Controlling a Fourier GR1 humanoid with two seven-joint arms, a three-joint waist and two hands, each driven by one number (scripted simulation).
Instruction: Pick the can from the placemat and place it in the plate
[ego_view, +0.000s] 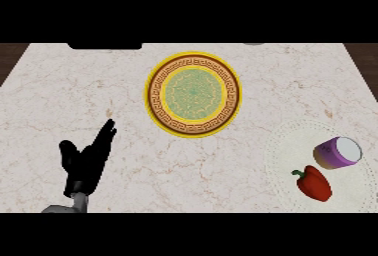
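A purple can (338, 153) with a white top lies tilted on a pale round placemat (295, 150) at the right of the counter. A round plate (194, 94) with a yellow rim, brown patterned band and green middle sits at the counter's centre back, with nothing on it. My left hand (87, 162) shows at the lower left, open with fingers straight and pointing up, far from both can and plate. My right hand does not show.
A red bell pepper (314, 183) lies on the placemat just in front of the can. A dark object (105, 45) sits at the back edge, left of the plate. The marble counter (88, 90) spreads between hand and plate.
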